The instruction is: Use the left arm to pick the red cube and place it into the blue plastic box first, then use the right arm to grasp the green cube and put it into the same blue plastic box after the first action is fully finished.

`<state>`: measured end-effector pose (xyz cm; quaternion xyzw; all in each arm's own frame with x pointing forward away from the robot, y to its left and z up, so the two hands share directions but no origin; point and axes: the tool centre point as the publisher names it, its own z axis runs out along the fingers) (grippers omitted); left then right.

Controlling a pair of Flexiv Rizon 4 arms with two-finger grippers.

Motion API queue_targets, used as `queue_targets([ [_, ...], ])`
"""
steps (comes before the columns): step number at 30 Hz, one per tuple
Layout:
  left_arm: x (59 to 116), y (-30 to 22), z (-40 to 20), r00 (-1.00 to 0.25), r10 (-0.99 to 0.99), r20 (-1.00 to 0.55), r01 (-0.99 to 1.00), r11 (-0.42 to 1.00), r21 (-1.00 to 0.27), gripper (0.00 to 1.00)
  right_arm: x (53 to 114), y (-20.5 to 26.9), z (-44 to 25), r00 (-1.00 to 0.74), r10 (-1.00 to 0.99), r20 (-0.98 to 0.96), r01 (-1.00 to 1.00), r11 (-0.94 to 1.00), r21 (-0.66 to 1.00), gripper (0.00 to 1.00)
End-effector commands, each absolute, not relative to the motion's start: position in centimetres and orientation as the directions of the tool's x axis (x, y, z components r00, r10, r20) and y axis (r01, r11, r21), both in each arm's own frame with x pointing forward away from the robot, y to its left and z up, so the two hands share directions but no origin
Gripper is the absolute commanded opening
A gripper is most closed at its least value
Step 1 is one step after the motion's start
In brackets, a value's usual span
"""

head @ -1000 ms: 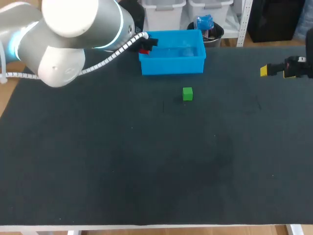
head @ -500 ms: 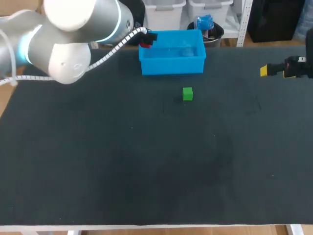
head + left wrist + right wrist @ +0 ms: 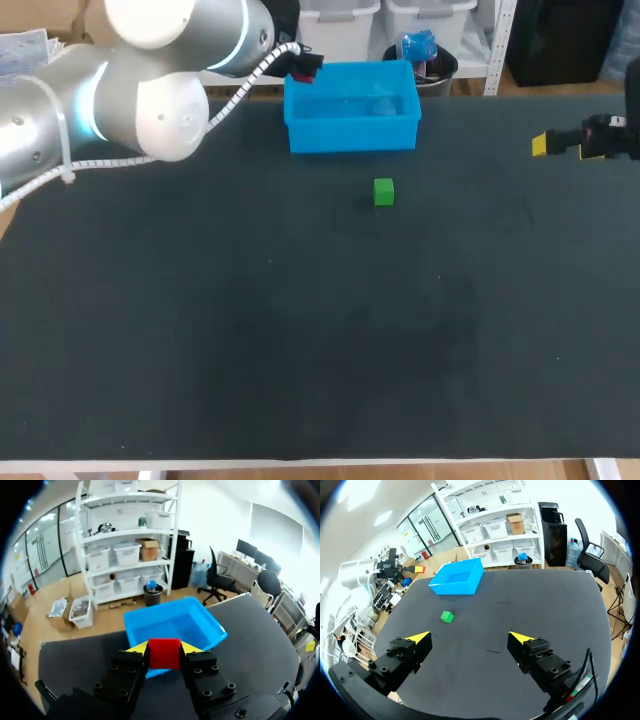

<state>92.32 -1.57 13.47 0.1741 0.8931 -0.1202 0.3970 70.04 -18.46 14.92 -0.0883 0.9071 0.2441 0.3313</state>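
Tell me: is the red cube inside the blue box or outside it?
Outside. The left gripper holds the red cube between its fingers, by the blue box's rim.

The table (image 3: 300, 330) has a matt black top, finely grained like cloth. The box (image 3: 350, 132) is smooth blue plastic with a slight sheen. The red cube (image 3: 164, 653) and green cube (image 3: 383, 191) look smooth and matt. The left arm (image 3: 150, 110) has a glossy white and satin grey shell; its cable (image 3: 240, 90) runs in a ribbed white sheath. The left gripper (image 3: 164, 648) and right gripper (image 3: 470, 639) have matt black bodies with dark bolts and matt yellow tips.
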Motion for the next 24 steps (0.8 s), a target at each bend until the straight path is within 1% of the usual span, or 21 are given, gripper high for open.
queue_targets([
  [1, 95.0, -2.2, 12.1, -0.627, 0.216, -0.749, 0.419, 0.904, -0.089, 0.0, 70.0, -18.5, 14.9, -0.765, 0.001, -0.644, -0.322, 0.866, 0.383, 1.0],
  [14, 96.6, -2.8, 11.0, -0.639, 0.224, -0.736, 0.426, 0.9, -0.096, 0.0, 70.0, -18.5, 14.9, -0.765, 0.001, -0.644, -0.322, 0.866, 0.383, 1.0],
  [24, 97.6, -4.0, 9.2, -0.683, 0.253, -0.686, 0.419, 0.904, -0.084, 0.0, 70.0, -18.5, 14.9, -0.765, 0.001, -0.644, -0.322, 0.866, 0.383, 1.0],
])
